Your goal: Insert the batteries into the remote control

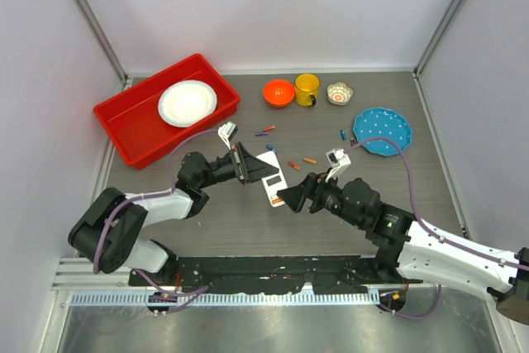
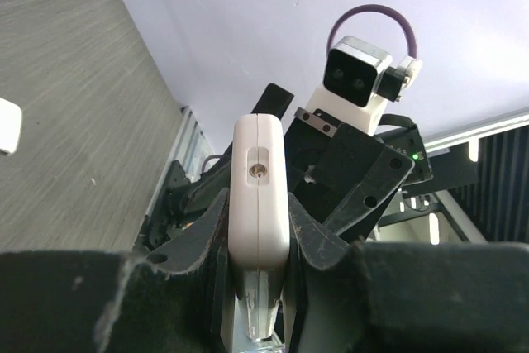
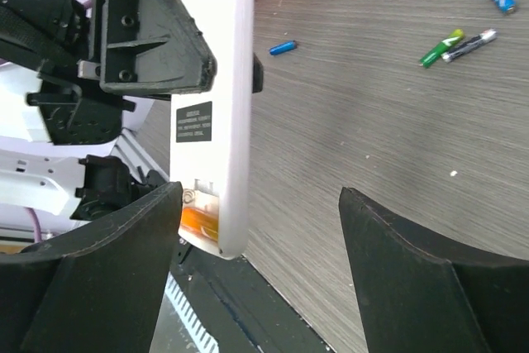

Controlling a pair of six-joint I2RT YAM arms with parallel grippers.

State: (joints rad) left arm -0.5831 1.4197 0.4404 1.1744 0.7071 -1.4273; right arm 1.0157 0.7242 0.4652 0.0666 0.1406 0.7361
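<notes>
My left gripper (image 1: 254,169) is shut on the white remote control (image 1: 271,178) and holds it above the table's middle. In the left wrist view the remote control (image 2: 260,196) stands end-on between the closed fingers of the left gripper (image 2: 260,225). Its labelled back (image 3: 216,97) faces the right wrist camera. The battery bay is uncovered, with an orange battery (image 3: 201,221) lying in it. My right gripper (image 3: 260,266) is open, and the remote's lower end sits just inside its left finger (image 3: 99,270). Loose batteries (image 1: 294,164) lie on the table behind; a blue one (image 3: 282,47) and a green one (image 3: 440,48) also show.
A red tray (image 1: 132,126) holding a white plate (image 1: 188,102) sits at the back left. An orange bowl (image 1: 278,93), a yellow mug (image 1: 307,88) and a small patterned bowl (image 1: 340,93) line the back. A blue plate (image 1: 382,131) is at the right. A small white piece (image 2: 5,126) lies on the table.
</notes>
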